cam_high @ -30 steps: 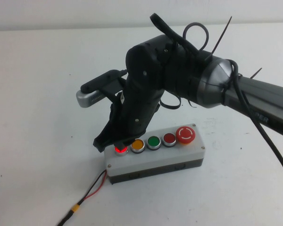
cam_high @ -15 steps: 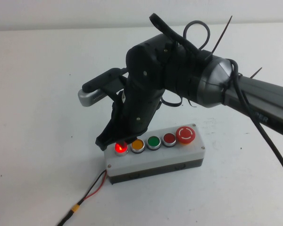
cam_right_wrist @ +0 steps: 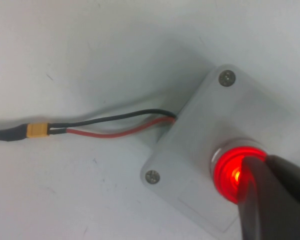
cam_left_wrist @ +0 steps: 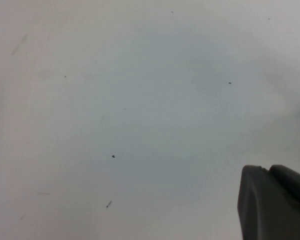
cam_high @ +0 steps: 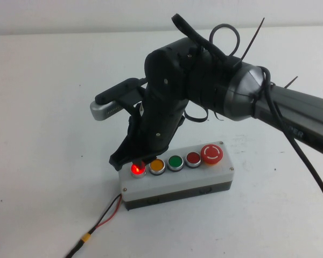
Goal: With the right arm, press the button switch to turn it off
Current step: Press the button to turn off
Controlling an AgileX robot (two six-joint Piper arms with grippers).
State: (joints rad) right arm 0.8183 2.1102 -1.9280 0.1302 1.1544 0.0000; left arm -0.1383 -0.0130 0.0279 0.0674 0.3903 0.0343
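Observation:
The button switch (cam_high: 135, 169) is the leftmost small round red button on the grey five-button box (cam_high: 177, 185), and it glows bright red. My right gripper (cam_high: 130, 159) is shut and empty, pointing down, with its tip right at the button's far edge. In the right wrist view the glowing button switch (cam_right_wrist: 231, 170) sits at the corner of the box (cam_right_wrist: 190, 145), and the right gripper (cam_right_wrist: 260, 167) overlaps its edge. My left gripper (cam_left_wrist: 270, 172) is shut and empty over bare white table.
On the box beside the switch are an orange button (cam_high: 157, 166), a green button (cam_high: 175, 162), a darker red button (cam_high: 193, 158) and a large red mushroom button (cam_high: 211, 153). Red and black wires (cam_high: 105, 215) with a yellow connector (cam_high: 86, 237) run off the box's left end.
My right gripper's tip has moved slightly. The button glows red throughout.

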